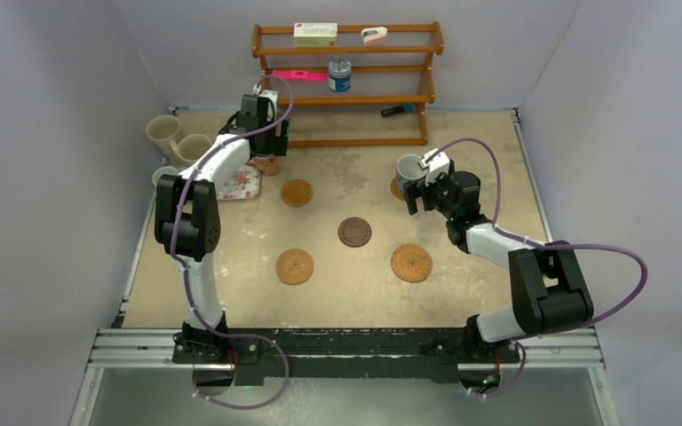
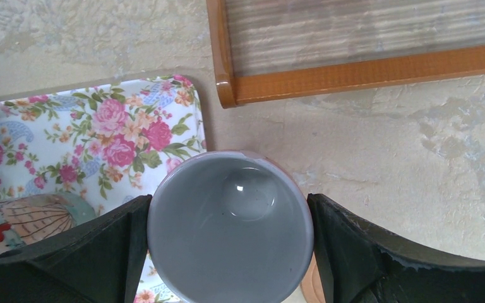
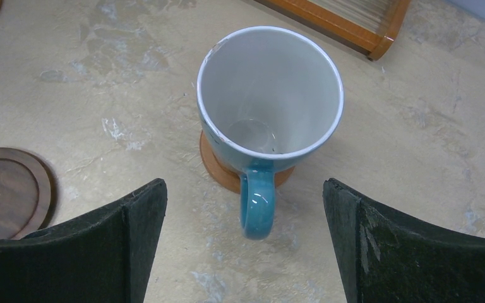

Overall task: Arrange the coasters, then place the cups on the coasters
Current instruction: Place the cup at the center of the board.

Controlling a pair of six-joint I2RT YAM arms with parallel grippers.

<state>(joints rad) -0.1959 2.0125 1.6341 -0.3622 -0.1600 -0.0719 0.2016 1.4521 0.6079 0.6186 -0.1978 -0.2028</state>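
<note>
**Now: blue mug on a coaster, brown mug in the left claw**

Nearest the arm bases, one woven coaster (image 1: 294, 266) lies on the table (image 1: 355, 297) at the left and a second woven coaster (image 1: 411, 263) at the right, well apart. Just beyond, between them, lies the dark coaster (image 1: 354, 232) (image 3: 6, 189).

Farther on, the right claw (image 1: 419, 188) (image 3: 243, 183) is released, its fingers spread wide. The blue mug (image 1: 408, 170) (image 3: 270, 95) stands just past their tips and touches neither. It is upright on a tan coaster (image 3: 218, 172), with its handle pointing back into the gap between the fingers. About level with it on the left lies another tan coaster (image 1: 297, 193).

Beyond that, the left claw (image 1: 267, 153) (image 2: 229, 202) grasps the brown mug (image 1: 269, 166) (image 2: 230, 240). The mug fills the gap, mouth up, with a finger against each side of its rim. It sits at the right edge of the tray (image 1: 241, 184) (image 2: 101, 132), partly over it; I cannot tell whether it is lifted.

Three cream mugs (image 1: 163, 131) (image 1: 194, 146) stand close together at the far left, past the tray. The rack (image 1: 346, 98) (image 2: 353, 76) stands along the far edge.
</note>
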